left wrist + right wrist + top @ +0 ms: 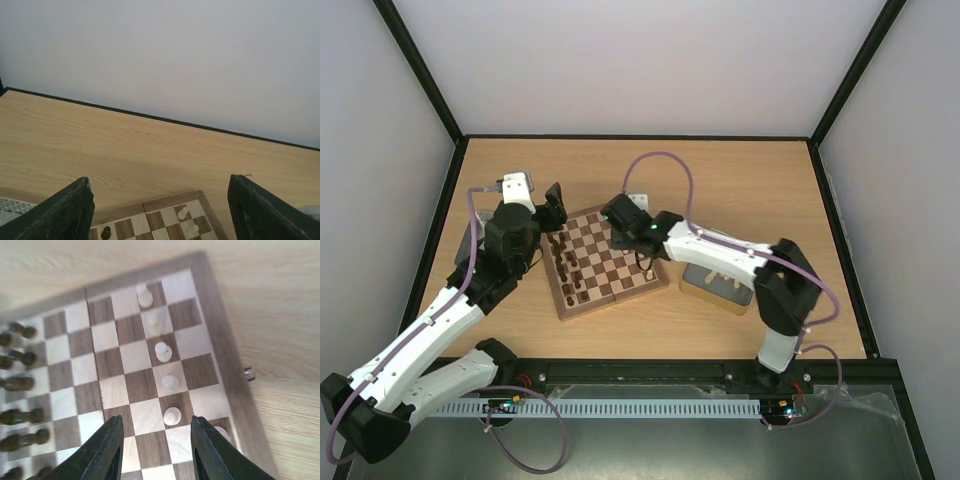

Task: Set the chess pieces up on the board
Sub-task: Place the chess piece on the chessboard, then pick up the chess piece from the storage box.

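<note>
The board [615,262] lay near the middle of the desk [750,180], turned a little so that its edges ran skew to the desk's edges. A tin [720,300] sat just beside the board's right edge, under my right forearm, with a few pale shapes in it. A purple cable [665,155] looped over the desk's far half.

My right claw [157,445] hung over the right half of the board, its fingers partly apart and gripping nothing. A pale pawn stood just ahead of the gap, apart from both fingers.

My left claw [160,200] hovered at the board's far left corner, spread wide and empty, touching nothing that I could see.

Most of the pale pieces [162,351] stood in one line, a square in from the board's right edge and parallel to it. The dark pieces [20,357] were ranked along the left edge, their rows running the same way. From my right wrist they looked blurred, so I could not tell whether each one was upright.
</note>
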`<action>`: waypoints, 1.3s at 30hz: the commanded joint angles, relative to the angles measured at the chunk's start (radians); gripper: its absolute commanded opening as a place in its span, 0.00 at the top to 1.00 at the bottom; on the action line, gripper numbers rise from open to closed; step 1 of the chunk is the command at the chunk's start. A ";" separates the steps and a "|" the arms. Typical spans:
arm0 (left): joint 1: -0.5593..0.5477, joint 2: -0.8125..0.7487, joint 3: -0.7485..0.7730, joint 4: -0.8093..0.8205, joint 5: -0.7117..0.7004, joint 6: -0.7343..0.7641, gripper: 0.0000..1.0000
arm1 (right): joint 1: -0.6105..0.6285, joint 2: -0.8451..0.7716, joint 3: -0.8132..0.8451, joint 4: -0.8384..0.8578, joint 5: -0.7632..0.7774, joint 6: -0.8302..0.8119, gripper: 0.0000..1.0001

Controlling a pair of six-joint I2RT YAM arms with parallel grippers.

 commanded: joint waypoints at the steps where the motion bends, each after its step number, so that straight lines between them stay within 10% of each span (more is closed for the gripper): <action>1: 0.006 -0.016 -0.014 0.018 0.006 -0.001 0.25 | -0.011 -0.165 -0.083 -0.014 0.142 0.060 0.62; 17: 0.011 -0.002 -0.015 0.027 0.048 -0.001 0.25 | -0.416 -0.609 -0.589 -0.065 0.201 0.168 0.65; 39: 0.012 0.003 -0.017 0.021 0.051 -0.002 0.25 | -0.538 -0.524 -0.754 -0.014 0.188 0.197 0.67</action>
